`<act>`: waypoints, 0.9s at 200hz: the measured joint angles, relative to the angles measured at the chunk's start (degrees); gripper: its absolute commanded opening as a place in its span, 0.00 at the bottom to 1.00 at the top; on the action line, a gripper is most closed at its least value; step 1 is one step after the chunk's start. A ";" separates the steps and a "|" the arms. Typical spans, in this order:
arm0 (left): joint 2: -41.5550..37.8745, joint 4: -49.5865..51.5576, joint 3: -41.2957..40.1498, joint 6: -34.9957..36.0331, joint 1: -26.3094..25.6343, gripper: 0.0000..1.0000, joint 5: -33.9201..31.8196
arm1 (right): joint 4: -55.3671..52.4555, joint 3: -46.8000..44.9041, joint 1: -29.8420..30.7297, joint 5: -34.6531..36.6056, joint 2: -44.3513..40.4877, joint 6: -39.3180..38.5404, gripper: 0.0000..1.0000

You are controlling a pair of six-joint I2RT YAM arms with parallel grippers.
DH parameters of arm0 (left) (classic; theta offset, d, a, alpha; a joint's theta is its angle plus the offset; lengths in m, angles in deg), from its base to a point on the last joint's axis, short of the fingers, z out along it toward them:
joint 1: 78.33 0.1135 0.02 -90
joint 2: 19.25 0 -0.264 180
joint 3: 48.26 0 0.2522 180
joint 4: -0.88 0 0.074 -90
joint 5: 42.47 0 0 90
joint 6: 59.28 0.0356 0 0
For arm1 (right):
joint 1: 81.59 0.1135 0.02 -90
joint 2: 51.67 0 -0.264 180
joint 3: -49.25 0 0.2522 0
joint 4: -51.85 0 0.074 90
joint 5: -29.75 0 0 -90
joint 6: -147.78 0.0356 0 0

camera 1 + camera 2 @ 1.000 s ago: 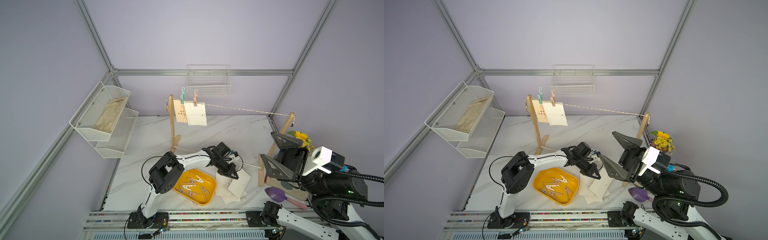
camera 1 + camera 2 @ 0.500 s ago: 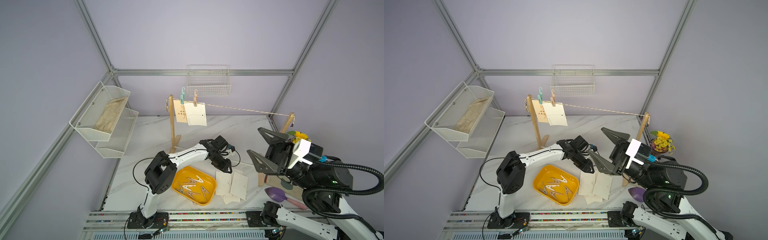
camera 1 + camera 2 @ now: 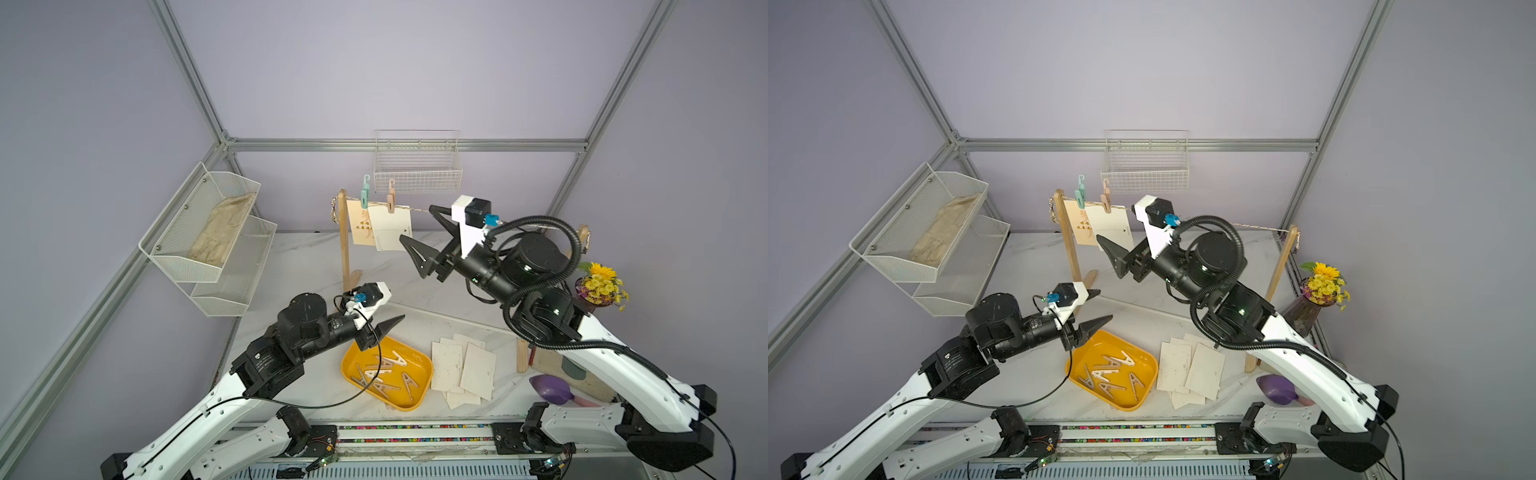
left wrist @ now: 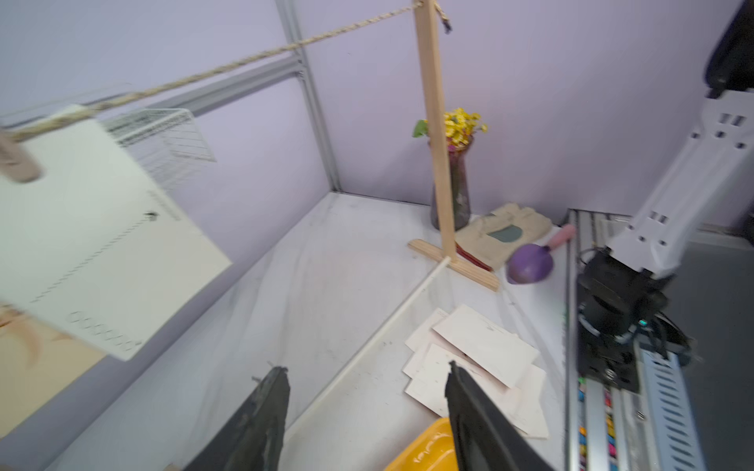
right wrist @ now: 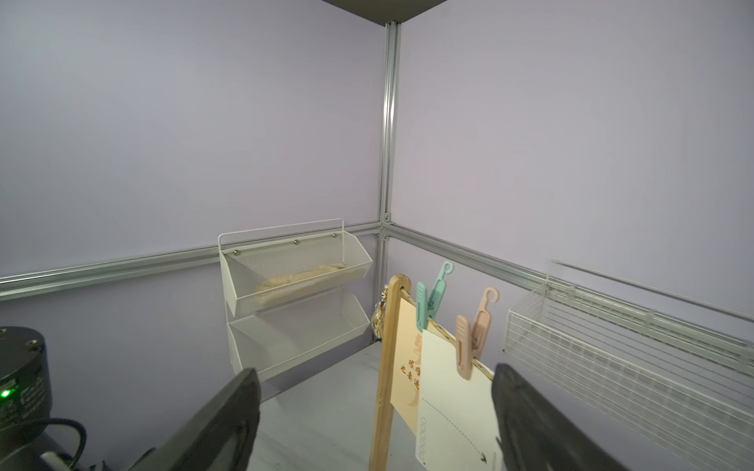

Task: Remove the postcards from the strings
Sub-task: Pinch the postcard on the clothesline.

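Observation:
Two postcards hang near the left end of the strings [image 3: 419, 209]: a tan one with orange lettering [image 3: 358, 226] under a teal clothespin [image 3: 365, 196], and a cream-white one [image 3: 390, 232] under a pink clothespin [image 3: 391, 200]. My right gripper [image 3: 417, 223] is open just right of the cream card, its fingers level with the card's right edge; the wrist view shows that card [image 5: 453, 407] between its jaws, not touched. My left gripper [image 3: 1105, 304] is open and empty above the yellow tray [image 3: 422, 370]. Several removed postcards [image 3: 461, 365] lie stacked on the table.
The yellow tray holds several wooden clothespins [image 3: 388, 368]. A wire basket [image 3: 417, 174] hangs on the back wall and a two-tier mesh shelf [image 3: 208, 232] on the left wall. A flower vase [image 3: 600, 286] and purple scoop [image 3: 550, 386] sit by the right post [image 3: 582, 243].
My left gripper opened, lifted off the card pile and drew back to the left. The right arm swung up and left to the hanging cards, jaws widening.

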 measured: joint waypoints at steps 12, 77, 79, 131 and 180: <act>0.66 -3.28 -1.11 -2.16 6.97 0.61 1.66 | -1.51 5.11 -2.71 -3.52 4.59 1.66 0.90; 11.72 -21.77 -2.05 -14.53 27.71 0.61 23.34 | -11.39 22.45 -13.09 -17.64 18.01 7.13 0.94; 12.02 -22.34 -2.01 -14.64 27.87 0.61 24.00 | -11.54 22.45 -13.25 -17.88 18.01 7.21 0.94; 21.24 -32.37 -0.31 -20.83 28.37 0.59 35.32 | -13.49 22.45 -18.56 -22.91 18.01 10.03 0.94; 23.30 -36.30 0.46 -21.84 28.37 0.59 34.56 | -13.70 22.32 -19.87 -25.33 18.01 10.84 0.94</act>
